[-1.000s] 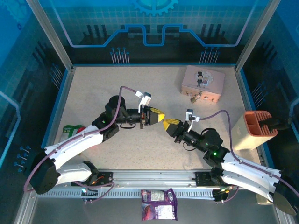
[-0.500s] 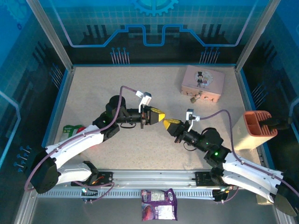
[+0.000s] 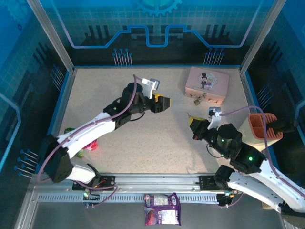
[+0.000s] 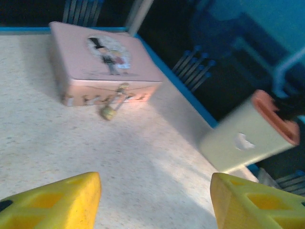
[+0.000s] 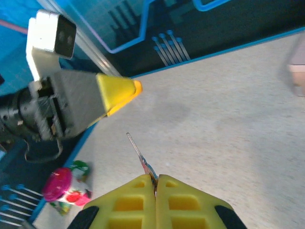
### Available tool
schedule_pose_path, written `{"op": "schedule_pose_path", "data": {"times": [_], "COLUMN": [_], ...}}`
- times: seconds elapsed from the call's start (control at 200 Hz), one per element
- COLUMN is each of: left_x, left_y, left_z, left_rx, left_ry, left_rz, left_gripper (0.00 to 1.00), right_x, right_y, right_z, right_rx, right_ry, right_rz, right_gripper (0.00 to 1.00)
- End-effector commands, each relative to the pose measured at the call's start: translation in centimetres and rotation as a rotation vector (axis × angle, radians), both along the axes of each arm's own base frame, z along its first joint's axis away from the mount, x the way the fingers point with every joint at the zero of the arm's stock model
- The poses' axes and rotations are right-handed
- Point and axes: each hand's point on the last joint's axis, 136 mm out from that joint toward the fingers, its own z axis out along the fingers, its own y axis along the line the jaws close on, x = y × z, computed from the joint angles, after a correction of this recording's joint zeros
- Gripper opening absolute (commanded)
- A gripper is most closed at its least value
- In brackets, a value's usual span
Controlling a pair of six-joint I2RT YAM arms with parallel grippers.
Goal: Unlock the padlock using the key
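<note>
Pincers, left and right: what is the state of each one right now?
Left pincer: open, holding nothing.
Right pincer: closed on the key.

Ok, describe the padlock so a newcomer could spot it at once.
Find the pink box with cartoon figures at the far right of the table. The padlock lies against the middle of its near wall. It is tiny, with a brass-yellow body and thin silver shackle, far smaller than the box.
</note>
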Motion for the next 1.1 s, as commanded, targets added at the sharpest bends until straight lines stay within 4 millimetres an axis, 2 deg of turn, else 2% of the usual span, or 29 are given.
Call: {"op": "schedule_pose_path", "data": {"times": [0.0, 0.03, 0.05, 0.285, 0.53, 0.655, 0.805, 0.846, 0.866, 0.881, 0.986, 1.096], "left_x": [3.3, 4.0, 4.5, 8.2, 10.4, 12.2, 14.0, 14.2, 14.4, 14.3, 14.8, 15.2], "left_y": [0.3, -0.5, -0.9, -8.2, -14.8, -15.9, -17.0, -17.3, -17.7, -17.7, -18.6, -18.6], "left_z": [-4.1, -4.8, -5.3, -10.5, -15.3, -17.2, -18.9, -19.5, -19.1, -19.8, -20.1, -20.9], "left_rx": [0.126, 0.128, 0.126, 0.168, 0.221, 0.304, 0.333, 0.342, 0.335, 0.348, 0.345, 0.334], "left_ry": [0.100, 0.125, 0.141, 0.163, 0.101, 0.069, 0.067, 0.083, 0.081, 0.091, 0.087, 0.090], "left_rz": [0.121, 0.121, 0.120, 0.058, 0.072, 0.179, 0.260, 0.268, 0.272, 0.274, 0.299, 0.343], "left_gripper": [0.64, 0.63, 0.63, 0.63, 0.64, 0.65, 0.65, 0.66, 0.65, 0.65, 0.66, 0.66], "right_x": [-1.5, -1.8, -2.0, -4.4, -5.6, -6.1, -5.9, -5.9, -6.0, -6.0, -6.1, -6.3], "right_y": [-4.8, -5.5, -6.0, -8.8, -10.6, -10.5, -10.2, -10.0, -10.0, -9.9, -10.0, -10.3], "right_z": [-2.3, -2.6, -1.6, 0.9, 1.3, 1.4, 0.0, -0.2, -0.2, -0.3, -0.3, -0.1], "right_rx": [-0.195, -0.216, -0.202, -0.158, -0.098, -0.061, -0.048, -0.038, -0.032, -0.027, -0.011, -0.005], "right_ry": [0.100, 0.117, 0.106, 0.104, 0.067, 0.059, 0.070, 0.069, 0.067, 0.066, 0.055, 0.044], "right_rz": [-0.118, -0.136, -0.142, -0.153, -0.168, -0.144, -0.143, -0.136, -0.135, -0.133, -0.128, -0.129], "right_gripper": [0.00, 0.00, 0.00, 0.00, 0.00, 0.00, 0.00, 0.00, 0.00, 0.00, 0.00, 0.00]}}
